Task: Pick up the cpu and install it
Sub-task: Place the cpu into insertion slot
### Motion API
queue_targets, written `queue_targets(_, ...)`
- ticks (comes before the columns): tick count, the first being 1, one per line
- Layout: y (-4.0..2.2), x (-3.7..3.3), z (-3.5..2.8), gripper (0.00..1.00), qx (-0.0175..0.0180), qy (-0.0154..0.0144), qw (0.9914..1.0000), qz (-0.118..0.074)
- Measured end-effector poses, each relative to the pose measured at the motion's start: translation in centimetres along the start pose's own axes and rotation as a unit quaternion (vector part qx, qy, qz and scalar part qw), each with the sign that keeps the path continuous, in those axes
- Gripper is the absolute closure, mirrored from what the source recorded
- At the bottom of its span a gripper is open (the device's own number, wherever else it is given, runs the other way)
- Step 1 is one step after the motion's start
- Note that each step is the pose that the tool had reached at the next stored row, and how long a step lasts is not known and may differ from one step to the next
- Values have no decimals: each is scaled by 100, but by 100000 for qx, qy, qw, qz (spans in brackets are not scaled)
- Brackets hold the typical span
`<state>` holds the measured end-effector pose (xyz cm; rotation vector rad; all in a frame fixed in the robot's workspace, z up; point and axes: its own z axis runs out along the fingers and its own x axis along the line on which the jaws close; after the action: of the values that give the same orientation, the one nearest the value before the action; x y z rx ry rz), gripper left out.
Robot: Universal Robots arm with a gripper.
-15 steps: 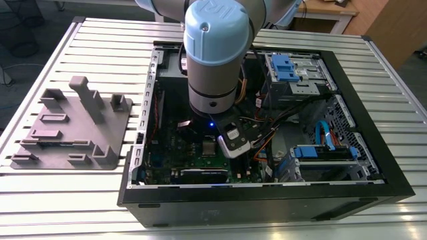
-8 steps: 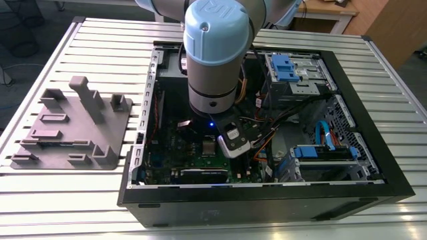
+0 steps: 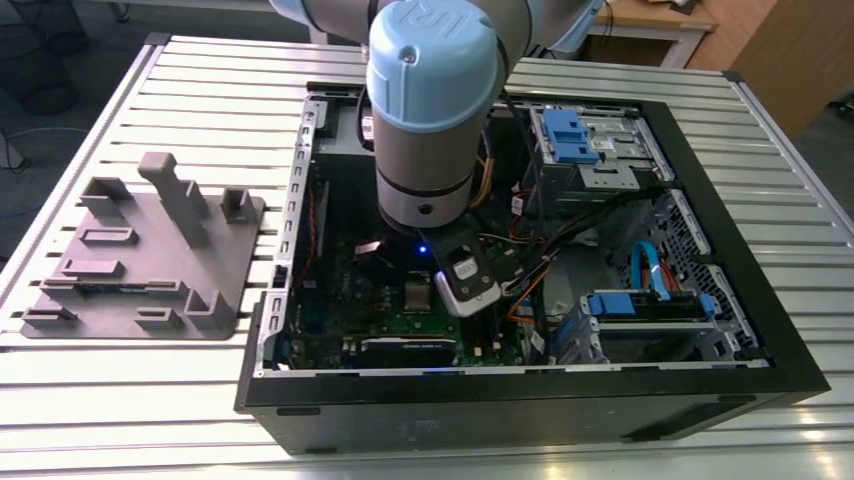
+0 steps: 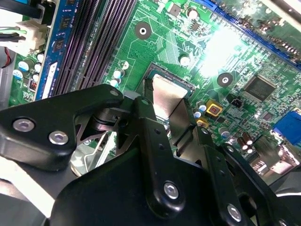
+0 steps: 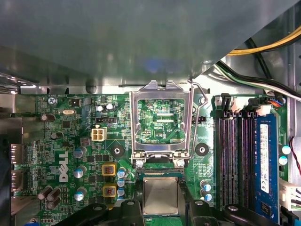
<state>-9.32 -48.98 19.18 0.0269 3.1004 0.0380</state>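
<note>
Now pincer (image 5: 161, 189) grips cpu (image 5: 161, 197) at mobo socket (image 5: 160, 174).

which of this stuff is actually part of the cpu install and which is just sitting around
In the job:
- cpu, held in the gripper
- open socket frame, right beside the cpu
- motherboard

Lying about:
- grey tray on the table, at the exterior view's left
- blue memory stick
- yellow cables
</note>
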Motion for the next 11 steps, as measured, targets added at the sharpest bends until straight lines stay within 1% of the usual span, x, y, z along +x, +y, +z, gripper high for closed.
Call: queue_targets(11, -4, 0, 14, 61, -15, -8, 100000, 1)
